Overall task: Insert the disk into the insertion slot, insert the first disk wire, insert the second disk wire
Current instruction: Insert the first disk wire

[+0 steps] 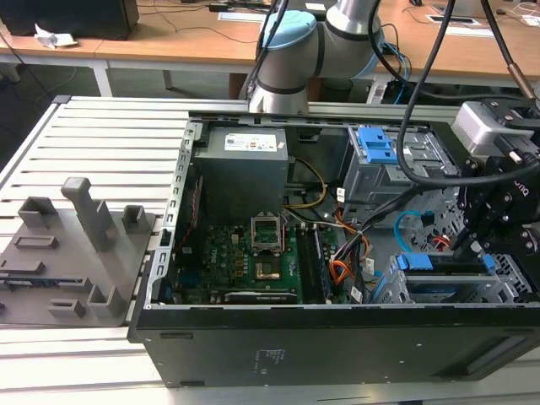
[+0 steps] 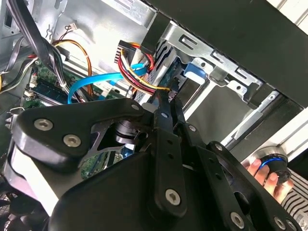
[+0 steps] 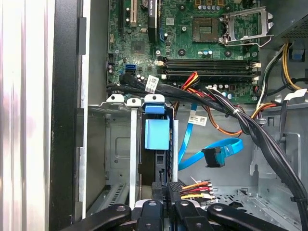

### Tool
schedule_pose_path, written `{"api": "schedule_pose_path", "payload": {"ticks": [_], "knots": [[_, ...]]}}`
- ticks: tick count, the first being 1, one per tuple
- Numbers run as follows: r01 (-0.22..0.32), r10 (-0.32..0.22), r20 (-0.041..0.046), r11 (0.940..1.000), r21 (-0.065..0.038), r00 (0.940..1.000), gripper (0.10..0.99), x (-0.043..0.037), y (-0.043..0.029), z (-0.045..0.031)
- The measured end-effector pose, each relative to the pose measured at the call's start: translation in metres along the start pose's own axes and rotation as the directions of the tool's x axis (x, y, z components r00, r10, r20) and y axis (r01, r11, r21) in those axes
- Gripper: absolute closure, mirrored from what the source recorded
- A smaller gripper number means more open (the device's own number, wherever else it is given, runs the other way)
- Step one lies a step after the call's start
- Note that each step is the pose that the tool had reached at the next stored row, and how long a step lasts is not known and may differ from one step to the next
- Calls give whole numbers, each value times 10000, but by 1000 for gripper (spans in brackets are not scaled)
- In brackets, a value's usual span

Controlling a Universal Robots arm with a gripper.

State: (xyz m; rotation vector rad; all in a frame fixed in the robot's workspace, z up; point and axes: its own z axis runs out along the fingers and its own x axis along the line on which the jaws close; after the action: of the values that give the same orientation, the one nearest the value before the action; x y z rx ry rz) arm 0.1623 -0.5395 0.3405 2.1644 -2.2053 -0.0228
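Note:
The disk (image 3: 157,135), in its blue carrier, sits inside the insertion slot (image 3: 118,144), a silver cage at the case's front corner; the exterior view shows the disk (image 1: 432,285) in the slot (image 1: 506,274). My gripper (image 3: 168,191) is shut on the black plug of the first disk wire (image 3: 195,187), a red, yellow and black bundle, right behind the disk's rear edge. In the second wrist view the gripper (image 2: 167,102) pinches the same first disk wire (image 2: 131,72). The second disk wire (image 3: 214,156), light blue with a dark plug, hangs loose beside it.
Thick black cables (image 3: 250,127) cross above the cage. The motherboard (image 1: 245,261) lies in the middle of the open case, with a grey bay with a blue latch (image 1: 375,148) behind. A person's hand (image 2: 262,172) rests on a knob outside the case. Grey fixtures (image 1: 76,245) stand at the exterior view's left.

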Motion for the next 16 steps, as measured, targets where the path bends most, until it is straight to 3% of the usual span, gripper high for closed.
{"api": "schedule_pose_path", "payload": {"ticks": [9, 10, 13, 16], "knots": [[-1, 1, 12, 10000, -7, 10000, 925, -1, -35, 31], [1, -1, 39, 10000, -9, 10000, 910, -2, -36, 45], [-1, 1, 12, 10000, -7, 10000, 847, -1, -36, 32], [-1, 1, 14, 10000, -8, 10000, 847, 2, -31, -68]]}}
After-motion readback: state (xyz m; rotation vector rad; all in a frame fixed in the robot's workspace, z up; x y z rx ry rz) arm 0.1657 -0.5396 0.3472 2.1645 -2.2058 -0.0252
